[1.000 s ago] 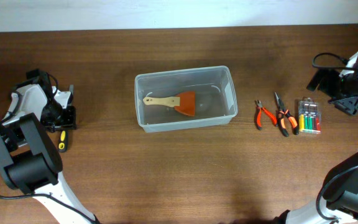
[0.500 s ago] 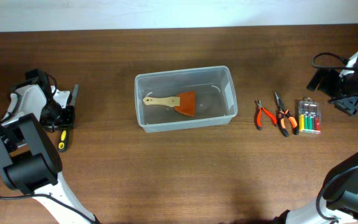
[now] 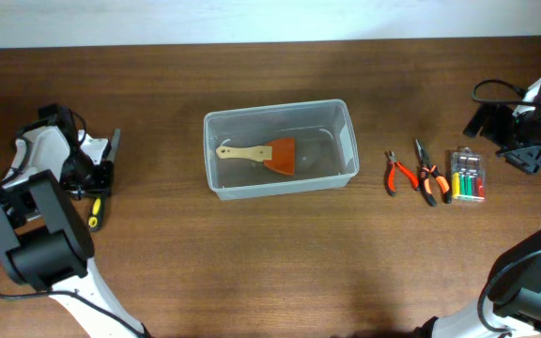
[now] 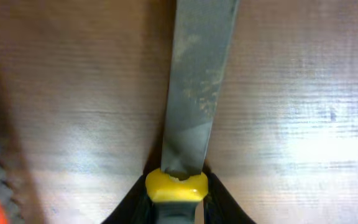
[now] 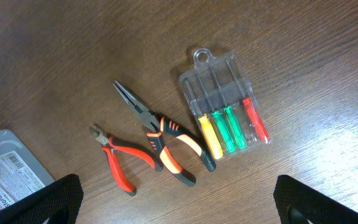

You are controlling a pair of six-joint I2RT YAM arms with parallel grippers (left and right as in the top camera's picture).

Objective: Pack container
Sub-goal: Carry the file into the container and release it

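The clear plastic container (image 3: 275, 106) stands mid-table and holds a wooden-handled tool with an orange head (image 3: 269, 153). A labelled corner of the container (image 5: 5, 168) shows in the right wrist view. My left gripper (image 3: 97, 178) is at the far left, shut on a file with a grey blade (image 4: 197, 81) and a yellow collar (image 4: 176, 185). In the left wrist view the gripper (image 4: 176, 196) clamps the handle just behind the collar. My right gripper (image 5: 179, 205) is open and empty, above the table at the far right.
Right of the container lie red cutters (image 3: 399, 174), orange-and-black needle-nose pliers (image 3: 427, 174) and a small clear case of coloured bits (image 3: 467, 176). They also show in the right wrist view: cutters (image 5: 120, 163), pliers (image 5: 166, 140), case (image 5: 225, 106).
The file's blade tip has shifted slightly right and toward the front in the left gripper's hold. The right arm has not moved.
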